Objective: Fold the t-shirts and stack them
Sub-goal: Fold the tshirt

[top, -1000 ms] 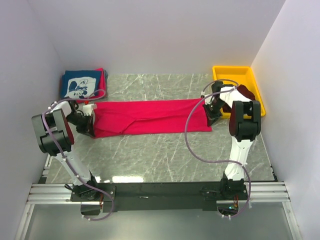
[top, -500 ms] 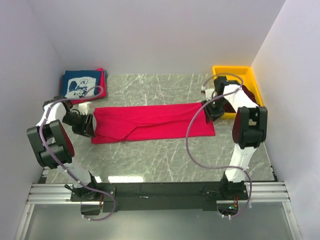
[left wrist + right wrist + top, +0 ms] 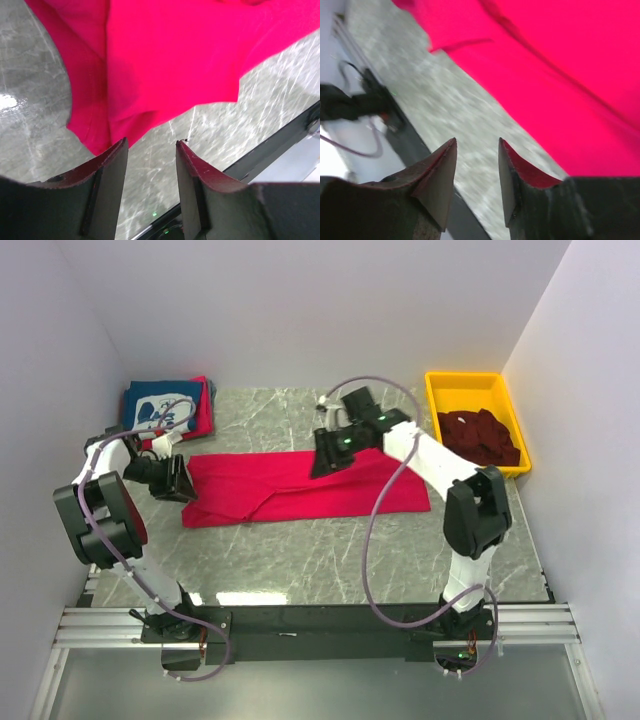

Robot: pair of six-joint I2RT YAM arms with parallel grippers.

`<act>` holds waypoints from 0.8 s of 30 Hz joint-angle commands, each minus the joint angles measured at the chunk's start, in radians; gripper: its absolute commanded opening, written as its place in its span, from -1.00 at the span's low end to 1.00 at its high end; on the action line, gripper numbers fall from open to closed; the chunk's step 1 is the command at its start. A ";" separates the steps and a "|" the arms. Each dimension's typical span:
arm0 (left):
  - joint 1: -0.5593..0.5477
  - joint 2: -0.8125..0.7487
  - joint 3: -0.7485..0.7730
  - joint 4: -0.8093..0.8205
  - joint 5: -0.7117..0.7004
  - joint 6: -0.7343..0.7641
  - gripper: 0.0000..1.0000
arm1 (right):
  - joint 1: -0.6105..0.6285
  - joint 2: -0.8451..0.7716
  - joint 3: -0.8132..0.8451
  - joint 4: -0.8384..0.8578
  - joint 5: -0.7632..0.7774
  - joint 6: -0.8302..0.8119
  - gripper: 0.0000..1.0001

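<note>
Now: red t-shirt (image 3: 300, 485) flat at mid-table, both pincers empty

Folded into a long band, the red t-shirt lies across the centre of the top view, running left to right on the grey marble table (image 3: 330, 560). One sleeve fold shows near its lower left.

The left gripper (image 3: 185, 478) sits at the band's left end. In the left wrist view its fingertips (image 3: 150, 142) stand a moderate gap apart with only marble between them, just off the cloth's lower edge (image 3: 175, 50).

The right gripper (image 3: 325, 455) hangs over the band's upper edge near the middle of the frame. In the right wrist view, which is blurred, its jaws (image 3: 477, 145) are likewise parted with nothing between them, and red cloth (image 3: 570, 75) fills the upper right.

At the upper left corner of the top view a folded navy t-shirt (image 3: 160, 410) with a white print rests on a second red t-shirt (image 3: 206, 400). At the upper right, close beside the band's right end, maroon t-shirts (image 3: 480, 435) lie heaped in the yellow bin (image 3: 465, 385).
</note>
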State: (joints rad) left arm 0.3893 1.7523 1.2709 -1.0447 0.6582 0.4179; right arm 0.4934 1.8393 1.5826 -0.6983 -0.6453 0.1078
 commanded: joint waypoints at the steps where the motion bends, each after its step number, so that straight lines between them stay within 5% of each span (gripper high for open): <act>1: 0.000 -0.007 -0.014 0.044 0.049 -0.082 -0.03 | 0.103 0.029 -0.007 0.253 0.012 0.298 -0.06; 4: -0.004 -0.028 -0.045 0.061 0.031 -0.103 -0.02 | 0.181 0.092 0.016 0.324 0.067 0.415 0.26; 8: -0.018 -0.054 -0.084 0.077 0.008 -0.099 0.09 | 0.261 0.185 0.069 0.370 0.094 0.538 0.43; 24: -0.035 -0.106 -0.140 0.140 -0.031 -0.117 0.09 | 0.379 0.343 0.112 0.447 0.117 0.691 0.16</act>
State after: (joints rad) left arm 0.3599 1.6894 1.1297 -0.9302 0.6415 0.3092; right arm 0.8730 2.1571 1.6386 -0.2939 -0.5602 0.7753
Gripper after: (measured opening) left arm 0.547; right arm 0.582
